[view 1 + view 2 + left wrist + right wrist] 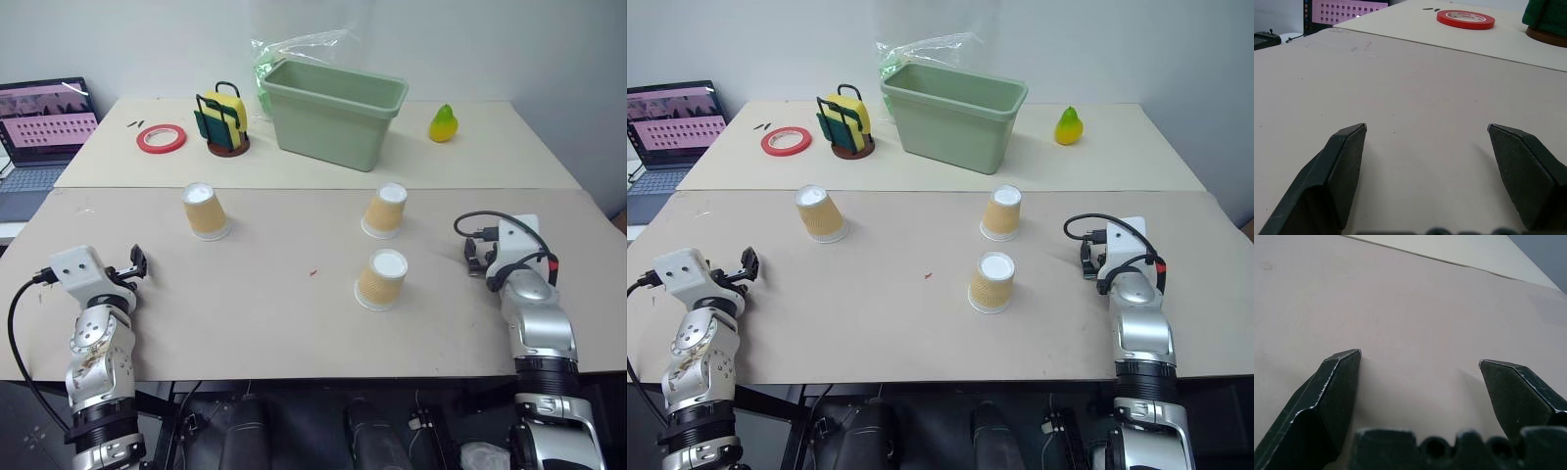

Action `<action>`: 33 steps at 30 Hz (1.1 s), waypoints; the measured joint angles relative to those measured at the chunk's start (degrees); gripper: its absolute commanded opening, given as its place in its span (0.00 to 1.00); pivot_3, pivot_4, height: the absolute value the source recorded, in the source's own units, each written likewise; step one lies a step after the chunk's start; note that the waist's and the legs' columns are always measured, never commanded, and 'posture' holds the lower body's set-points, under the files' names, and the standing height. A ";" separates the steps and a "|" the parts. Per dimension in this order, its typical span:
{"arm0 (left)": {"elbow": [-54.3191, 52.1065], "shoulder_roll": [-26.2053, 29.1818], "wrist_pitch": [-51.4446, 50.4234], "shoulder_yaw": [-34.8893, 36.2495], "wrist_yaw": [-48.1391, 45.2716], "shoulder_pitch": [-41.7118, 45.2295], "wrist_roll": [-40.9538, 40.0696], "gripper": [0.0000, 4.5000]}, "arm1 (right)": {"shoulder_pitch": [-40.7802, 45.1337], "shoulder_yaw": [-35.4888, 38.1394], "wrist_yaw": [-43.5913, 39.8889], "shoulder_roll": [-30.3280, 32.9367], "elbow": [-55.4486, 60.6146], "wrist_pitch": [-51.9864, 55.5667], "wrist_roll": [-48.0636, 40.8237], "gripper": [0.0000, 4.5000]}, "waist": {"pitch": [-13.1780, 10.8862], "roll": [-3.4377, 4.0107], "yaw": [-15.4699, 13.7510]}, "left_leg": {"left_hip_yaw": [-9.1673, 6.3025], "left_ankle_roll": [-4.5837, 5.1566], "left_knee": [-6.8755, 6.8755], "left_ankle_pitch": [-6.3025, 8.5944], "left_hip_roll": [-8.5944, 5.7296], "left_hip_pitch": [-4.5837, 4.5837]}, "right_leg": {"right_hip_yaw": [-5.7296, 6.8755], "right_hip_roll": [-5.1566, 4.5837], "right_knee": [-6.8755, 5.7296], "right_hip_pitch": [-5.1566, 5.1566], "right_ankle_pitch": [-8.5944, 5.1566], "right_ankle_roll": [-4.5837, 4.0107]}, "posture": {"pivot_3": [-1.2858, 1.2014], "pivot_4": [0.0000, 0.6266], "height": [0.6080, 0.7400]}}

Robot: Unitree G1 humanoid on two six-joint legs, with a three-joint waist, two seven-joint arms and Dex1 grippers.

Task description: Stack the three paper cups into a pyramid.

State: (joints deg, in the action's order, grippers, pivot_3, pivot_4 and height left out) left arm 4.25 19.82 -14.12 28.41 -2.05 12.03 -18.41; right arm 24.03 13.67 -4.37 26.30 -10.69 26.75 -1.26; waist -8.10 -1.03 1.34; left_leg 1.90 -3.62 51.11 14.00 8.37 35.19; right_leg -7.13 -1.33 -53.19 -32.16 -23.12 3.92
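Black-fingered left gripper [1427,128] and right gripper [1420,357] gape wide, holding nothing.

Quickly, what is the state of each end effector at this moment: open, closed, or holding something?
Left end effector: open, holding nothing, over bare table.
Right end effector: open, holding nothing, over bare table.

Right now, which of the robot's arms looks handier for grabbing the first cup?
Probably the right. Its open right gripper sits near two upside-down cups; the open left gripper has one cup farther ahead.
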 measured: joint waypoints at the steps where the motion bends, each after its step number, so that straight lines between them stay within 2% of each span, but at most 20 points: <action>1: 0.00 0.00 0.00 0.00 0.00 0.00 0.00 0.94 | 0.00 0.00 0.00 0.00 0.00 0.00 0.00 1.00 | 0.00 0.00 0.00 | 0.00 0.00 0.00 0.00 0.00 0.00 | 0.00 0.00 0.00 0.00 0.00 0.00 | 0.52 0.24 0.28; 3: -1.79 0.23 -0.01 -0.34 -1.93 -1.95 -0.84 0.94 | 0.47 -0.31 -0.10 -0.27 -0.48 -0.29 0.00 1.00 | 0.02 -0.01 0.31 | 0.00 0.00 0.00 0.00 0.00 0.01 | -0.02 0.00 0.00 -0.01 0.00 -0.01 | 0.52 0.24 0.28; 6: -12.28 3.13 -1.72 -6.95 -16.35 -12.02 -6.03 0.94 | 0.81 -0.84 -1.37 0.33 -1.43 -0.93 0.00 1.00 | 0.09 0.03 1.09 | 0.01 -0.10 0.05 0.09 0.00 0.06 | 0.00 -0.03 0.01 -0.03 -0.04 -0.18 | 0.52 0.24 0.28; 7: -15.57 4.66 -2.43 -10.36 -21.72 -14.64 -6.94 0.94 | 0.82 -1.10 -2.38 0.87 -1.82 -1.06 0.00 1.00 | 0.12 0.03 1.04 | 0.00 -0.10 0.09 0.09 0.00 0.06 | 0.02 -0.02 -0.03 -0.06 -0.21 -0.45 | 0.52 0.24 0.28; 11: -22.81 13.04 -2.05 -18.61 -34.59 -21.29 -6.13 0.94 | -0.50 -2.38 -10.14 5.84 -2.43 -2.31 -0.60 1.00 | 0.35 0.26 1.02 | -0.03 -0.11 0.22 0.13 0.01 0.01 | 0.02 -0.03 -0.12 -0.23 -0.52 -0.28 | 0.52 0.24 0.28; 12: -23.95 14.79 -1.80 -19.56 -36.83 -22.42 -6.07 0.94 | -1.26 -2.96 -13.42 8.04 -2.39 -3.09 -1.01 1.00 | 0.35 0.26 0.91 | -0.03 -0.11 0.22 0.15 0.02 0.02 | 0.02 -0.03 -0.12 -0.26 -0.55 -0.28 | 0.52 0.24 0.28; 13: -25.28 16.88 -1.51 -20.46 -39.86 -23.61 -6.12 0.94 | -3.46 -3.76 -20.58 12.97 -1.79 -4.61 -2.40 1.00 | 0.35 0.28 0.55 | -0.02 -0.11 0.24 0.22 -0.01 0.04 | 0.02 -0.09 -0.12 -0.27 -0.66 -0.27 | 0.52 0.24 0.28; 16: -26.13 18.44 -1.44 -20.62 -42.92 -24.08 -6.45 0.94 | -6.63 -4.03 -32.43 19.30 -0.67 -6.74 -4.65 1.00 | 0.39 0.22 0.37 | -0.02 -0.04 0.27 0.33 0.01 0.03 | 0.02 -0.07 -0.12 -0.29 -0.76 -0.27 | 0.52 0.24 0.28; 19: -27.32 19.48 -2.20 -21.32 -44.73 -22.88 -6.67 0.94 | -11.04 -5.31 -48.55 27.34 2.05 -7.92 -9.46 1.00 | 0.38 0.24 0.37 | 0.00 -0.02 0.37 0.42 0.01 0.03 | -0.01 -0.07 -0.20 -0.30 -0.82 -0.23 | 0.52 0.24 0.28; 21: -27.44 19.52 -2.55 -22.10 -45.38 -21.20 -6.65 0.94 | -14.60 -8.47 -63.40 32.95 8.97 -6.66 -15.25 1.00 | 0.38 0.23 0.49 | -0.01 0.00 0.34 0.44 0.02 -0.03 | -0.02 -0.06 -0.25 -0.28 -0.90 -0.20 | 0.52 0.24 0.28; 22: -27.44 19.47 -2.70 -22.74 -45.58 -20.32 -6.62 0.94 | -14.28 -10.25 -66.87 32.38 12.30 -5.66 -17.60 1.00 | 0.37 0.18 0.99 | -0.04 0.00 0.33 0.44 0.08 -0.06 | -0.02 0.03 -0.25 -0.26 -0.88 -0.22 | 0.52 0.24 0.28; 26: -27.48 19.41 -3.02 -23.67 -46.10 -19.37 -6.49 0.94 | -9.13 -15.28 -68.39 26.92 20.38 -0.92 -22.21 1.00 | 0.33 0.19 2.22 | -0.07 0.00 0.34 0.43 0.02 -0.07 | -0.09 0.03 -0.35 -0.19 -0.80 -0.31 | 0.52 0.24 0.28; 33: -27.53 19.42 -3.36 -23.70 -46.21 -19.89 -6.44 0.94 | -3.33 -16.59 -63.87 23.09 22.92 1.39 -21.91 1.00 | 0.23 0.08 0.93 | -0.11 0.00 0.23 0.45 -0.02 -0.04 | -0.02 0.01 -0.04 -0.22 -0.87 -0.23 | 0.52 0.24 0.28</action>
State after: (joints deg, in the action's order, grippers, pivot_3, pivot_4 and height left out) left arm -23.28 39.24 -17.48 4.71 -48.26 -7.86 -24.84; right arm 20.70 -2.92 -68.24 49.39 12.23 28.14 -23.17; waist -7.87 -0.95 2.28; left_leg 1.79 -3.62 51.34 14.45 8.34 35.15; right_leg -7.15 -1.32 -53.23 -32.39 -24.00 3.69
